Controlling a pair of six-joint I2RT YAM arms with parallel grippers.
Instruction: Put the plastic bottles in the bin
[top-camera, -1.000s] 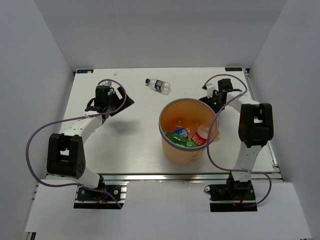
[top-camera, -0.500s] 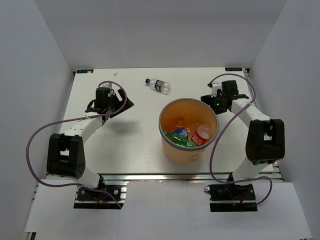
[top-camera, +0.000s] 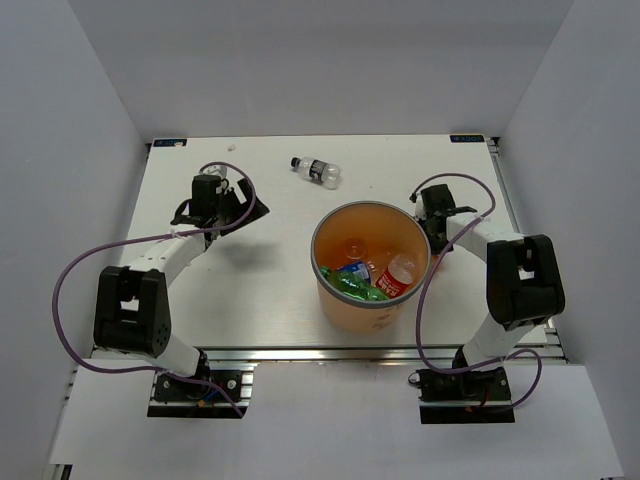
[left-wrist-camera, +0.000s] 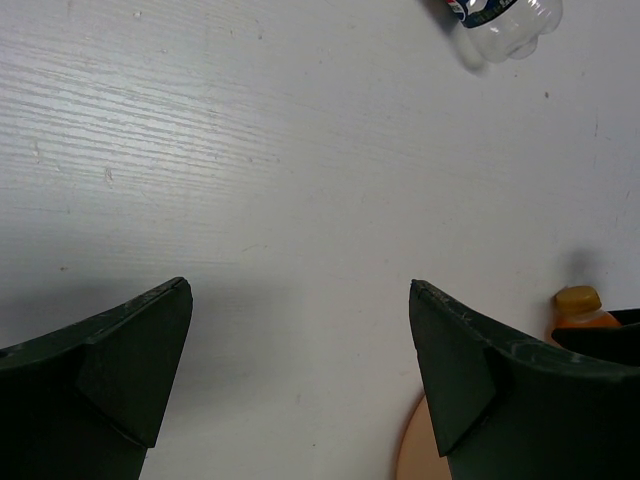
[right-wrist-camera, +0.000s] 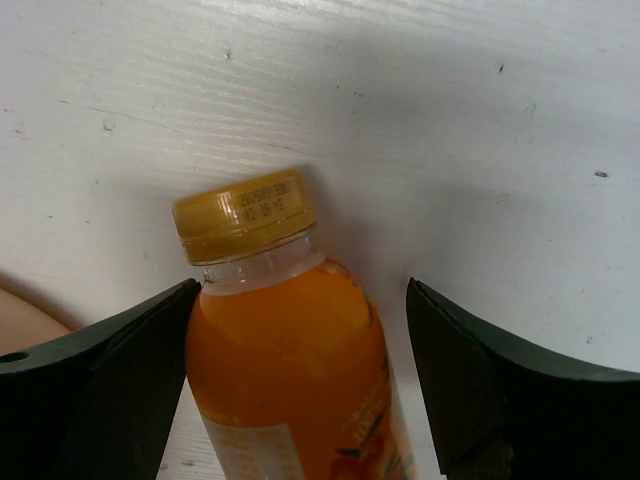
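A line of small dark printed characters is seen on the side of the yellow cap (right-wrist-camera: 245, 215) of the orange bottle (right-wrist-camera: 290, 380), but it is too blurred to be read. Nothing else can be read anywhere.

Left gripper (left-wrist-camera: 300, 300) spread wide (pointed downward); right gripper (right-wrist-camera: 300, 300) likewise wide, low, downward-pointed.

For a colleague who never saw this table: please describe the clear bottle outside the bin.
Find the big orange bin on the white table, then look past it to the far side, slightly left. A small clear bottle lies there on its side, alone. Unlike the orange bottle at the right end effector, it is transparent with a dark label.
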